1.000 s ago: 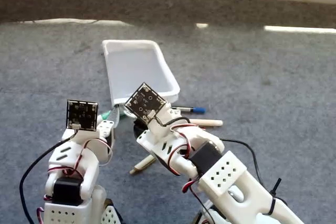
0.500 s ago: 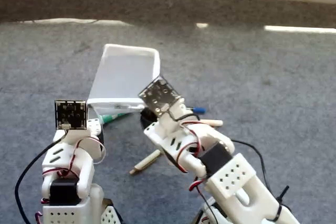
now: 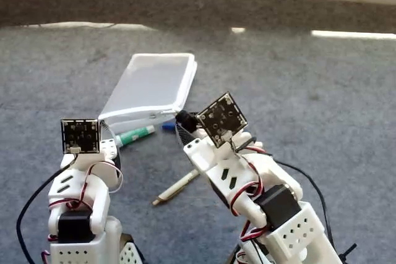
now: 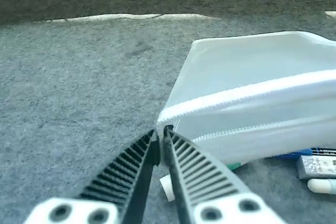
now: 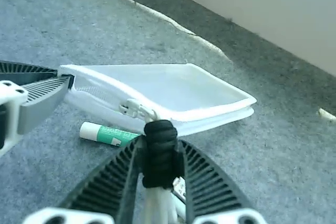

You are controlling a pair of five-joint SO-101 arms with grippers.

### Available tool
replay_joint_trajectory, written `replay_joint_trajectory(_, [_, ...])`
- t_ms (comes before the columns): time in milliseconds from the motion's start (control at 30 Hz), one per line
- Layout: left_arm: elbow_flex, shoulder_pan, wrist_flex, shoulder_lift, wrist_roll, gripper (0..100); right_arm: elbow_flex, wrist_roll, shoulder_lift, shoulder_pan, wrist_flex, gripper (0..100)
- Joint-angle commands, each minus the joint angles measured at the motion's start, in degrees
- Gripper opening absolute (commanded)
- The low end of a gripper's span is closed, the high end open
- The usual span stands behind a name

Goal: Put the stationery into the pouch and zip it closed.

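Left tool (image 4: 161, 134) and right tool (image 5: 159, 148) raised, side by side, jaws of both tight together.

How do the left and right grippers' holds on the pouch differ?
The left gripper pinches the pouch directly, at its corner fabric; the right gripper clamps the black cord tied to the zipper pull. The left gripper touches the pouch; the right gripper stands off from it, joined by the cord alone. Shared: both are shut.
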Motion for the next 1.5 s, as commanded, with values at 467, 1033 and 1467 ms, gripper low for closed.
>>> replay_joint_trajectory(467, [-0.7,-1.5,-1.1,-0.2,4.4,24,-0.8,1.8,-2.2,-0.1,2.9,0.5])
replay_joint_trajectory(1033, [2.2,0.3,-7.3,0.0,4.6,24,-0.7,5.4,-16.7,-7.5,11.1,0.5])
replay_joint_trajectory(1467, [2.2,9.2,-6.9,0.0,-3.7,7,-0.7,5.5,-14.6,-7.6,11.4,0.5])
